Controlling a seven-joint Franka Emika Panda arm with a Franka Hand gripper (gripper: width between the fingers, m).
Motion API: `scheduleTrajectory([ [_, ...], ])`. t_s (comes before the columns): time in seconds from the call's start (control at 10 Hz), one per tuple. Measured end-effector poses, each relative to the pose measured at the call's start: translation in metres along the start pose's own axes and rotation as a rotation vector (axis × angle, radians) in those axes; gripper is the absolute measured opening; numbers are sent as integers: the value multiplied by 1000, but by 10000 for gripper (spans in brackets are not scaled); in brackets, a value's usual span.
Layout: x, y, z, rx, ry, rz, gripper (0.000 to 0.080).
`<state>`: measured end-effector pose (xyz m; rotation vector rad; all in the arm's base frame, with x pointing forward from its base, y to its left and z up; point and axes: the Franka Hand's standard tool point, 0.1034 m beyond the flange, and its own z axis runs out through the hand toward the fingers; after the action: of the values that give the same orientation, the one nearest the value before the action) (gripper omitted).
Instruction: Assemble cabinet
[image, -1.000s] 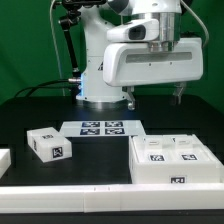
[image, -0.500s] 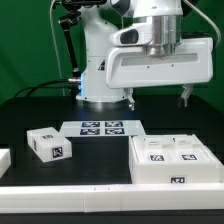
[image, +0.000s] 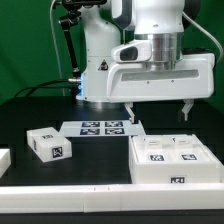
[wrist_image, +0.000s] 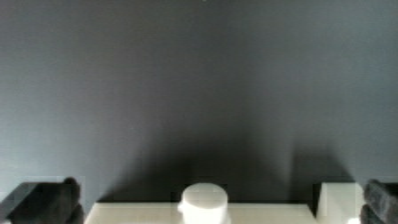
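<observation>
The cabinet (image: 170, 162), a large white box with black-and-white tags on its top and front face, lies at the exterior view's right near the table's front edge. My gripper (image: 159, 111) hangs above its rear part with the jaws wide apart and nothing between them. In the wrist view my gripper (wrist_image: 210, 203) shows as dark fingers (wrist_image: 39, 200) at both sides. The cabinet (wrist_image: 134, 212) lies below between them, with a round white peg (wrist_image: 203, 198) and a raised white block (wrist_image: 338, 194) on it.
A small white box part with tags (image: 48, 144) lies at the exterior view's left. The marker board (image: 102, 128) lies at the back centre in front of the arm's base. Another white piece (image: 3, 160) shows at the far left edge.
My gripper has come down toward the cabinet and a little toward the exterior view's right, jaws still wide apart. The parts on the table have not moved.
</observation>
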<state>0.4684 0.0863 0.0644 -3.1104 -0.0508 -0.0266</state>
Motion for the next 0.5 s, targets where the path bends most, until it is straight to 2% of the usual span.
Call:
scheduleTrajectory([
  [0.5,-1,-1,2,5,-4,-5,796],
])
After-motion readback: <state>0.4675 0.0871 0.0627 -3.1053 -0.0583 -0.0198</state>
